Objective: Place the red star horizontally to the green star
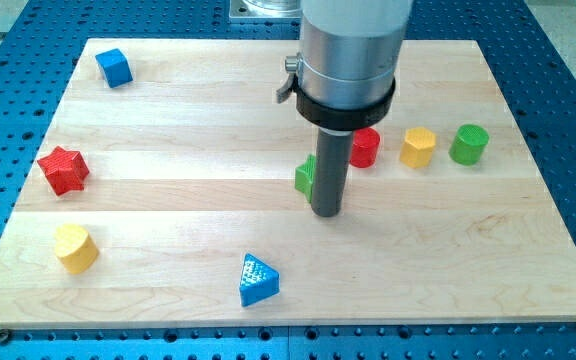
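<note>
A: Item one, red star [63, 169]?
B: On the table [168, 130], far out at nine o'clock, untouched.
A: Item two, green star [306, 176]?
B: Near centre, mostly hidden behind the rod; my tip [326, 212] sits just in front of it at about five o'clock.
A: Hand?
B: None fitted, so nothing is held.
A: Step in hand?
B: Likely the approach, not yet the push.
A: Next move?
B: Travel round to the red star's nine o'clock side, then push it toward three o'clock, level with the green star.
</note>
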Robot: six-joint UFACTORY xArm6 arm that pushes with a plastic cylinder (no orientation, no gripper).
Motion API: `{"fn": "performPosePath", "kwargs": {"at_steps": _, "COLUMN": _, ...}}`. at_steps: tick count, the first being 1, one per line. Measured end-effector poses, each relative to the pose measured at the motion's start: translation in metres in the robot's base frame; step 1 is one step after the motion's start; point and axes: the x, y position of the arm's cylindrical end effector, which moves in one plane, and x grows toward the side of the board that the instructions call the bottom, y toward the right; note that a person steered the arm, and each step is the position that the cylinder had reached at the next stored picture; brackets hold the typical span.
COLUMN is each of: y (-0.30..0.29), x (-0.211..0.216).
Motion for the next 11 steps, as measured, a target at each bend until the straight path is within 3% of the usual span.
{"fn": "performPosePath", "kwargs": {"at_steps": 2, "y": -0.010, "x": -0.046}}
{"fn": "performPosePath", "kwargs": {"at_steps": 3, "y": -0.066, "x": -0.002}}
{"fn": "performPosePath", "kwargs": {"at_steps": 5, "y": -0.284, "x": 0.023}}
{"fn": "performPosePath", "kwargs": {"at_steps": 6, "y": -0.346, "x": 0.020}}
{"fn": "performPosePath", "kwargs": {"at_steps": 9, "y": -0.344, "x": -0.024}}
{"fn": "performPosePath", "kwargs": {"at_steps": 10, "y": -0.299, "x": -0.045}}
{"fn": "performPosePath", "kwargs": {"at_steps": 11, "y": -0.203, "x": -0.048}}
